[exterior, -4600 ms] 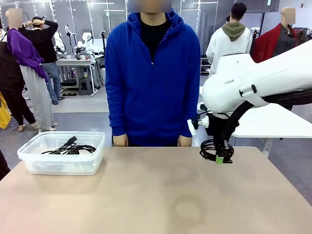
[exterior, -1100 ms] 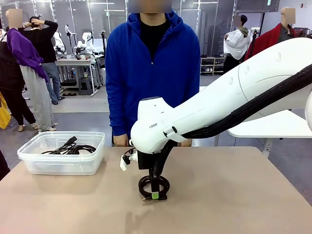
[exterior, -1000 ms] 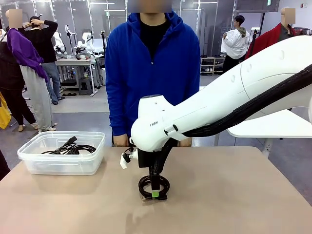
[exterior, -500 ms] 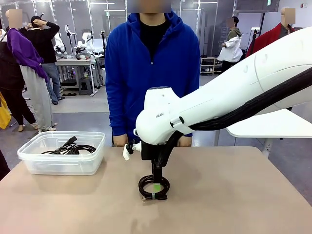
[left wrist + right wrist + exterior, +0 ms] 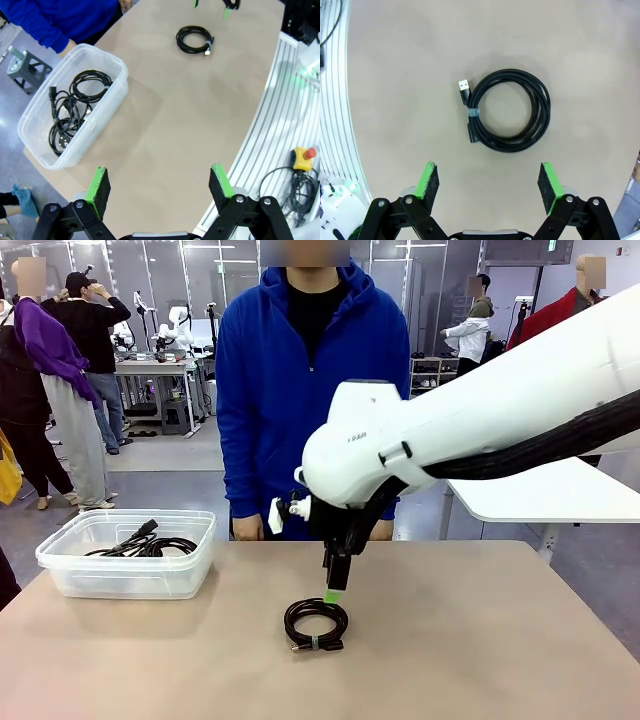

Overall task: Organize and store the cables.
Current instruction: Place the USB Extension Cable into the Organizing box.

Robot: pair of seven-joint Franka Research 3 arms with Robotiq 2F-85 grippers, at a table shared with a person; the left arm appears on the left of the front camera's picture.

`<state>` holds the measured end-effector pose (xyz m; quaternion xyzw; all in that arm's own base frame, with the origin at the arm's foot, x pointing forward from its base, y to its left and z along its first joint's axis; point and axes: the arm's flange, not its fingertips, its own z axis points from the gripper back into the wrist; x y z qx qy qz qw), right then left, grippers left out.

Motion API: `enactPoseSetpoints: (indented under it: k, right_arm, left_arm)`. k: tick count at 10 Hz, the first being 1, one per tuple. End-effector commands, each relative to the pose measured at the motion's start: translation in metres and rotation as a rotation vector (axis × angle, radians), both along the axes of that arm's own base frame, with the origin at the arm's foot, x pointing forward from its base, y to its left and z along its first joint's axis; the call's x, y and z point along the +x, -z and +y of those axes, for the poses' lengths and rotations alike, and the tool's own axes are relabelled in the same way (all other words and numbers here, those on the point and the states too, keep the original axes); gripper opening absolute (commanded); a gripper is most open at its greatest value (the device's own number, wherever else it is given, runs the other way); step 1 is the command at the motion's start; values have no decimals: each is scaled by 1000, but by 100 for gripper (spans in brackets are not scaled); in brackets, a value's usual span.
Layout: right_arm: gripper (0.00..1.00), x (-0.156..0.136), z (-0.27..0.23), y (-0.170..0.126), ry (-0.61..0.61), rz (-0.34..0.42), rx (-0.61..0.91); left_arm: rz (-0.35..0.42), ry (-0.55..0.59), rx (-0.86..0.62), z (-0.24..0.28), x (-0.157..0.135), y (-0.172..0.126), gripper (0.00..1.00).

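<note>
The desk (image 5: 480, 640) carries a bin (image 5: 60, 570) at left of the front frame, with some cables (image 5: 150, 543) already stored inside. One coil (image 5: 316, 624) lies loose at centre, not yet binned. The right gripper (image 5: 335, 592) hangs just above it, jaws apart and empty; the left gripper (image 5: 161, 187) is likewise spread and empty.

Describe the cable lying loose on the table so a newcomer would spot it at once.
On the tan table, right in front of the person in blue, lies one coiled black cable, under the open right gripper. Unlike the cables in the clear bin, it lies alone, bound by a small tie.
</note>
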<state>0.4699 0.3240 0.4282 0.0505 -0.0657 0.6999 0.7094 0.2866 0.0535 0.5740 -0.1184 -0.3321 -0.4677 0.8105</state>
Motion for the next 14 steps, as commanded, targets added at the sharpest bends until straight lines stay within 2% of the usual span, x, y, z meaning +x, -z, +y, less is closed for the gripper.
enactPoseSetpoints:
  k: [1, 7, 9, 14]
  right_arm:
    - [100, -9, -26, -6, 2, -4, 53]
    - [100, -19, -85, -37, 96, -25, 106]
    - [100, -35, -120, -48, 142, -69, 140]
    - [100, -41, -228, -75, 369, -112, 189]
  left_arm:
    - [0, -4, -4, -2, -1, -1, 100]
    - [0, -4, -4, -2, -1, -1, 100]
    - [0, -4, -4, -2, -1, -1, 100]
    - [0, -4, -4, -2, -1, -1, 100]
